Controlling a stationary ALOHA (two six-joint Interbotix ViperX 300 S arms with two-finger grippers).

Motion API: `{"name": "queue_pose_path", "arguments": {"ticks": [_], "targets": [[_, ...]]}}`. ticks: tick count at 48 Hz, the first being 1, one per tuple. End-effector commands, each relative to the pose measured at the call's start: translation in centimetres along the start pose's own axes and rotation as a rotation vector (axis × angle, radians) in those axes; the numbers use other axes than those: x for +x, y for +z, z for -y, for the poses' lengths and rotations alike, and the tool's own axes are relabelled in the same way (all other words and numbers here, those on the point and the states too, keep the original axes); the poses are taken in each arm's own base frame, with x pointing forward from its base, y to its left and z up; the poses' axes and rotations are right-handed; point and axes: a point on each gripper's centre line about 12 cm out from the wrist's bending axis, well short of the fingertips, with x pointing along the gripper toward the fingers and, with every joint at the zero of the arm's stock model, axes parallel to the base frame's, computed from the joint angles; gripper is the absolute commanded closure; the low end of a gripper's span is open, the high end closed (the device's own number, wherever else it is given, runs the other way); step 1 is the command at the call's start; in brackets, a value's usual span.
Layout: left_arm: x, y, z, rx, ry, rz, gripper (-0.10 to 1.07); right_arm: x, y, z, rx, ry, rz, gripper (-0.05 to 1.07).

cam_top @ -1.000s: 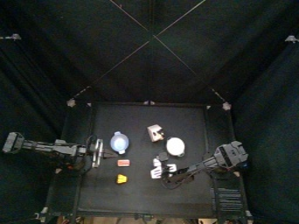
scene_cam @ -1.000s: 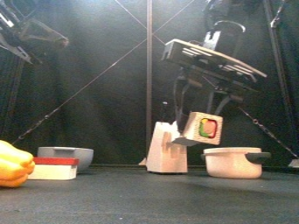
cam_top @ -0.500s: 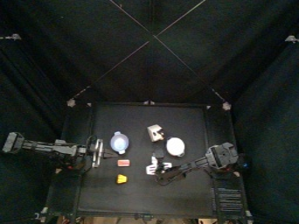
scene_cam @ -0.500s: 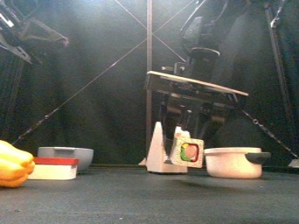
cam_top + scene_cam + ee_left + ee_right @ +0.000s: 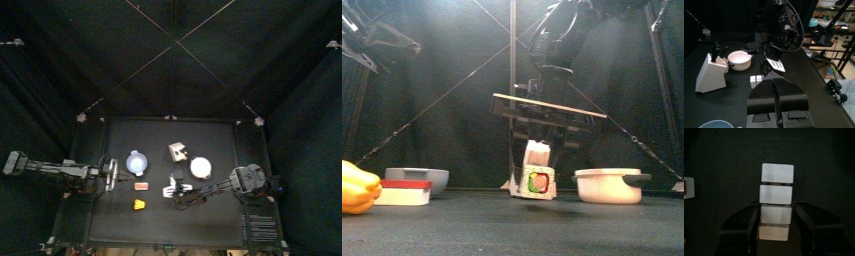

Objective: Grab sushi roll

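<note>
We see the right gripper with jaws closed on the near end of the sushi roll, which is held just above the black table near centre. The white bowl at 3 o'clock looks empty, though its inside is hidden. The left gripper rests closed at 9 o'clock. Black curtains surround.

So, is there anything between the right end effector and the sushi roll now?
Nothing visible stands in the way. In the right wrist view the sushi roll is straight ahead of the right end effector, and the jaws are closed on its near end. The table beside the roll is bare there.
</note>
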Motion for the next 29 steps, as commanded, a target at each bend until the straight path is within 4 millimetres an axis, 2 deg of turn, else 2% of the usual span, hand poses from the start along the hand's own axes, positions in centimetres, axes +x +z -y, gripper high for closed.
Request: {"name": "queue_pose_path", "arguments": {"ticks": [1,29], "targets": [[0.13,0.53,0.05,-0.001,-0.002,0.017,1.0,-1.19,0.85,-0.87,0.02,0.036,0.005,0.5],[0.13,0.53,0.05,-0.001,-0.002,0.017,1.0,-1.05,0.7,-1.24,-0.017,0.037,0.021,0.23]]}}
